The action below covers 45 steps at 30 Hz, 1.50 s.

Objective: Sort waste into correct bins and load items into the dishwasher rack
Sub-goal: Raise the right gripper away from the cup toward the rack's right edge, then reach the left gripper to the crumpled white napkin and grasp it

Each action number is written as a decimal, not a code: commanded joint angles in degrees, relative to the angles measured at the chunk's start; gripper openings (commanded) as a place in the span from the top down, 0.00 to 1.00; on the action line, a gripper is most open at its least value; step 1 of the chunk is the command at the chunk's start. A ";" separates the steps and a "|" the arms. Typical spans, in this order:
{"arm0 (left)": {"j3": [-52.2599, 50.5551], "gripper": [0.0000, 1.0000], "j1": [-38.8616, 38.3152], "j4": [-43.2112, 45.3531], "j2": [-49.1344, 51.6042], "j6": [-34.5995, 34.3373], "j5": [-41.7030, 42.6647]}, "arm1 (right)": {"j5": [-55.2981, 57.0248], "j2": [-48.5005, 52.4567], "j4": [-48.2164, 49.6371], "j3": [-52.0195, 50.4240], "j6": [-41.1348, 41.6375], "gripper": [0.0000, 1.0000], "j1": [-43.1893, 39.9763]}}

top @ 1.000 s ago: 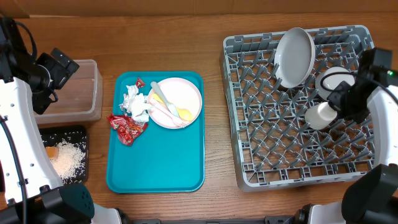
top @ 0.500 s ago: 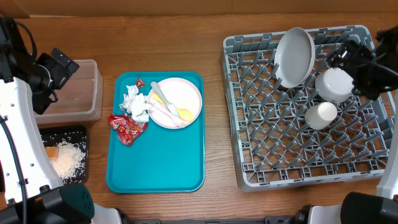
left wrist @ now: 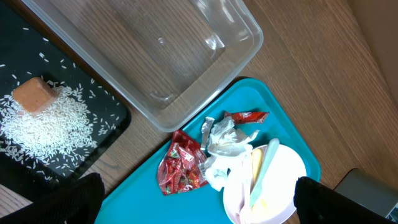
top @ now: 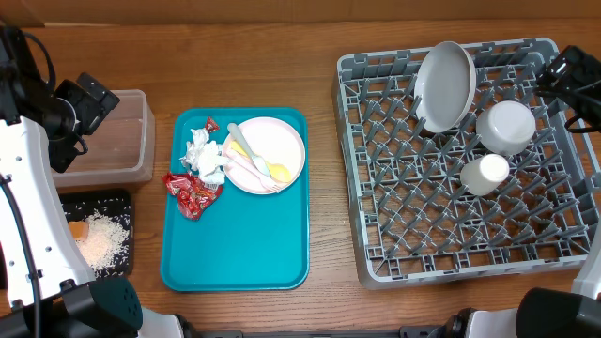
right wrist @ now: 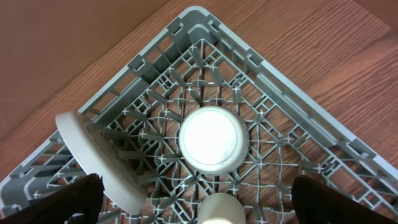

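The grey dishwasher rack [top: 460, 225] holds a white plate [top: 444, 86] on edge, an upturned white bowl [top: 506, 126] and a small cup [top: 485, 174]. My right gripper [top: 571, 83] hangs open above the rack's far right corner, holding nothing; below it are the bowl [right wrist: 211, 138] and the cup [right wrist: 221, 210]. My left gripper [top: 86, 105] is open and empty over the clear tub [top: 117, 141]. On the teal tray [top: 235, 253] lie a napkin [top: 205, 155], red wrappers [top: 192, 192] and a pink plate [top: 268, 155] with a yellow spoon [top: 277, 172] and pale utensils.
The black tray [top: 120, 211] at the front left holds rice [left wrist: 43, 124] and an orange cube [left wrist: 34, 95]. The clear tub [left wrist: 161, 50] looks empty. Bare wood runs between the teal tray and the rack.
My right gripper opened, let go of the bowl and drew back up toward the rack's far right corner. The bowl now rests upside down in the rack. The left arm has not moved.
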 commanded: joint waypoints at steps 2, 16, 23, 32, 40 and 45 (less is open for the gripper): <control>0.79 0.00 -0.02 0.02 0.17 -0.33 0.02 | 2.34 -0.68 0.22 1.16 -0.35 0.00 0.15; 0.79 0.00 -0.02 3.04 0.17 -0.81 3.48 | 2.34 -0.68 0.22 1.16 -0.35 0.00 0.15; -0.39 0.00 -1.55 -0.68 0.20 8.70 18.95 | 2.34 -0.68 0.22 1.16 -0.35 0.00 0.15; -8.02 0.00 -18.36 -0.11 0.20 14.69 9.51 | 2.32 -0.68 0.22 1.16 -0.35 0.00 0.15; -18.03 0.00 -29.16 10.08 0.20 12.66 0.31 | 2.34 -0.68 0.20 1.16 -0.35 0.00 0.15; -23.54 0.00 -27.93 15.28 0.24 -2.62 -6.34 | 2.32 -0.68 0.22 1.16 -0.35 0.00 0.15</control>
